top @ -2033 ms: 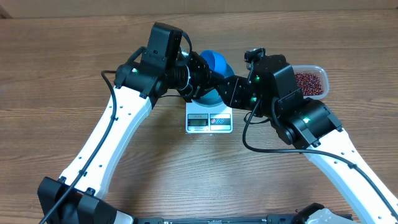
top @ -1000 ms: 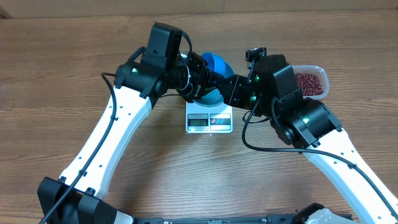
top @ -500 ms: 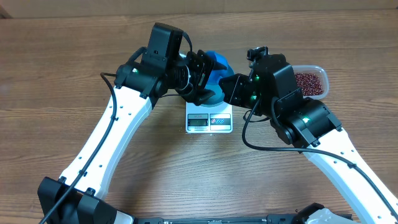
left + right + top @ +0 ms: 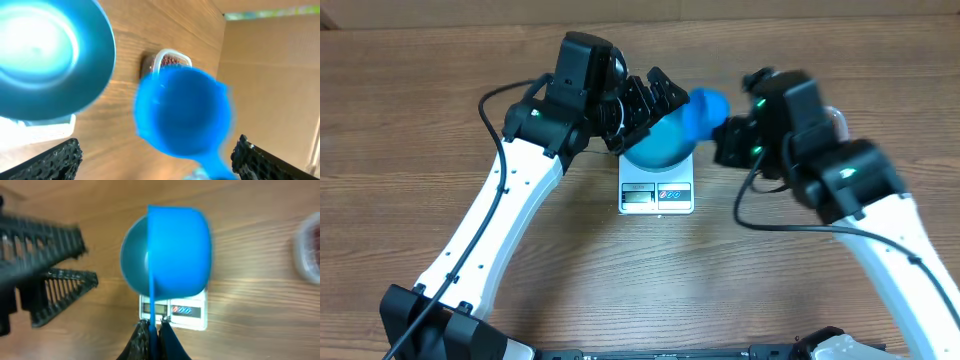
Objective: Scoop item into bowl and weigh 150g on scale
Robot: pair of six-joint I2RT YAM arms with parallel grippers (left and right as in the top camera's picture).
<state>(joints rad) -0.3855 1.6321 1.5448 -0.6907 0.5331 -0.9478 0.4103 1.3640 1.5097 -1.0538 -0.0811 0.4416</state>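
Note:
The blue bowl (image 4: pixel 658 148) sits on the white scale (image 4: pixel 657 195), its smooth inside (image 4: pixel 45 55) showing no beans. My left gripper (image 4: pixel 655 100) hangs open just behind the bowl, with nothing between its fingertips (image 4: pixel 55 160). My right gripper (image 4: pixel 151 330) is shut on the thin handle of a blue scoop (image 4: pixel 177 250). In the overhead view the scoop (image 4: pixel 705 112) hovers at the bowl's right rim. The red-brown beans (image 4: pixel 171 61) lie in a clear tub (image 4: pixel 167 55) beyond the scoop.
The right arm (image 4: pixel 840 175) is blurred and covers most of the tub in the overhead view. The left gripper's black fingers (image 4: pixel 45 245) reach in beside the bowl (image 4: pixel 132 265). Bare wood table (image 4: pixel 650 280) lies in front of the scale.
My left gripper has opened and drawn back from the bowl, which stays on the scale. The right arm has swung to the right, carrying the scoop to the bowl's right rim.

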